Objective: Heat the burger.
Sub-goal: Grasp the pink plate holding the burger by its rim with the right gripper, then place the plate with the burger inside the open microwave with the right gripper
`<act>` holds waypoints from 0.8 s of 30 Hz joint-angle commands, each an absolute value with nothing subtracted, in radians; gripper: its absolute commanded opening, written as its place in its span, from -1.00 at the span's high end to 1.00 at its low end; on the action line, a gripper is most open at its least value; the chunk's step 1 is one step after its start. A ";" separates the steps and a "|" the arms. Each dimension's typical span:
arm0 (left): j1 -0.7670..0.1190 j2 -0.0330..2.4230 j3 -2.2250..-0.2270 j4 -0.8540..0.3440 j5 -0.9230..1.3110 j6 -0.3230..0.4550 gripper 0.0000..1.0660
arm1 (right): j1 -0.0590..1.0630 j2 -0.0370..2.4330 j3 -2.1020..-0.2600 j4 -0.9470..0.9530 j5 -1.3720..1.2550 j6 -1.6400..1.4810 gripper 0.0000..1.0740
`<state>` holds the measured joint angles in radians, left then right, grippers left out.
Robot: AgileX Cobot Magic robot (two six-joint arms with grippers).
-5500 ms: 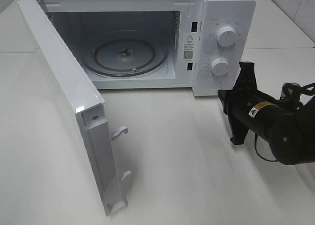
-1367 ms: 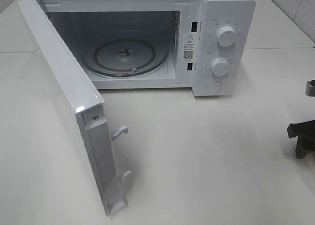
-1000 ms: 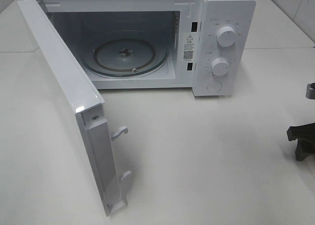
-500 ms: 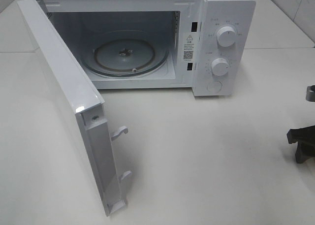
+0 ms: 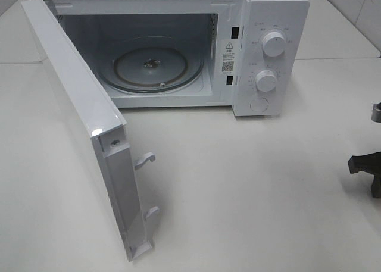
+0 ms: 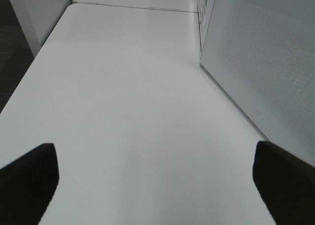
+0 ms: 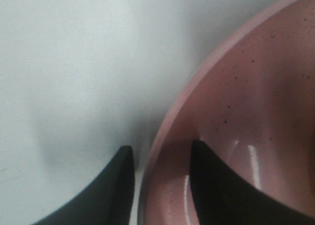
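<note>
Right wrist view shows the right gripper (image 7: 162, 146) with its black fingers (image 7: 110, 190) astride the rim of the round pink speckled plate (image 7: 266, 97), one inside and one outside, but I cannot tell if they already press it; I think the rim should sit deep between them and the plate stay level. The burger is in no view, probably further on this plate at the right side of the scene. Leftward, the white table (image 5: 250, 183) is bare up to the white microwave oven (image 5: 277, 22), its door (image 5: 77, 105) swung wide to the near left, beside which the left gripper (image 6: 155, 151) hangs spread wide.
</note>
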<state>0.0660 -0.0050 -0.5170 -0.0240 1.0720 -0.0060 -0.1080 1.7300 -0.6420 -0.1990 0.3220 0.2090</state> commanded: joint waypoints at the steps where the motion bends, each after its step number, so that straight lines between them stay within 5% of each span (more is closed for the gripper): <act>1: 0.068 -0.017 -0.515 -0.029 1.071 -0.008 -0.88 | -0.114 1.734 -0.630 -0.195 0.336 0.219 0.70; 7: 0.068 -0.017 -0.515 -0.029 1.071 -0.008 -0.88 | -0.114 1.734 -0.630 -0.205 0.339 0.219 1.00; 16: 0.068 -0.017 -0.515 -0.029 1.071 -0.008 -0.88 | -0.111 1.734 -0.630 -0.218 0.333 0.219 1.00; 24: 0.068 -0.017 -0.515 -0.029 1.071 -0.008 -0.88 | -0.002 1.731 -0.642 -0.251 0.386 0.227 1.00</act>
